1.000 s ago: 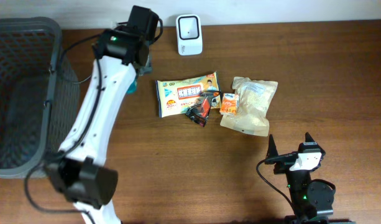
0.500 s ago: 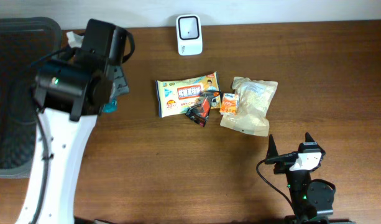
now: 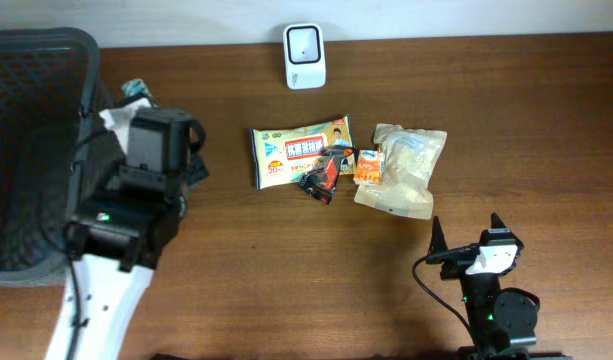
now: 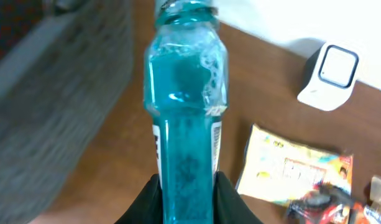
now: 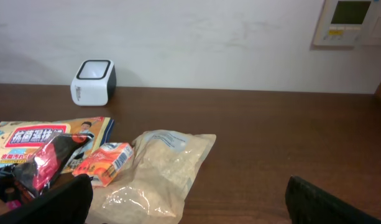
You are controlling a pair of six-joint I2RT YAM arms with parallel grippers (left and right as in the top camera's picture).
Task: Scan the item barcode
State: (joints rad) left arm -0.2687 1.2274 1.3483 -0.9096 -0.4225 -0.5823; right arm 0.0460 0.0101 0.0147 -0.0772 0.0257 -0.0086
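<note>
A bottle of blue liquid (image 4: 185, 93) with a white label fills the left wrist view, and my left gripper (image 4: 187, 190) is shut on its lower body, black fingers (image 4: 150, 199) on both sides. From overhead the left wrist hides most of the bottle; only its top end (image 3: 134, 90) shows, beside the basket (image 3: 46, 38). The white barcode scanner (image 3: 304, 55) stands at the table's back edge, well to the right of the bottle, and shows as the scanner (image 4: 330, 74) in the left wrist view. My right gripper (image 3: 468, 237) rests open near the front right, holding nothing.
A dark mesh basket (image 4: 59, 81) stands at the left. In the middle lie a wet-wipes pack (image 3: 298, 150), a dark red snack packet (image 3: 323, 175), a small orange carton (image 3: 369, 165) and a clear bag (image 3: 401, 170). The scanner (image 5: 94, 81) stands by the wall.
My left arm has swung left and toward the front, carrying the bottle from near the scanner to beside the basket. The right arm has not moved.
</note>
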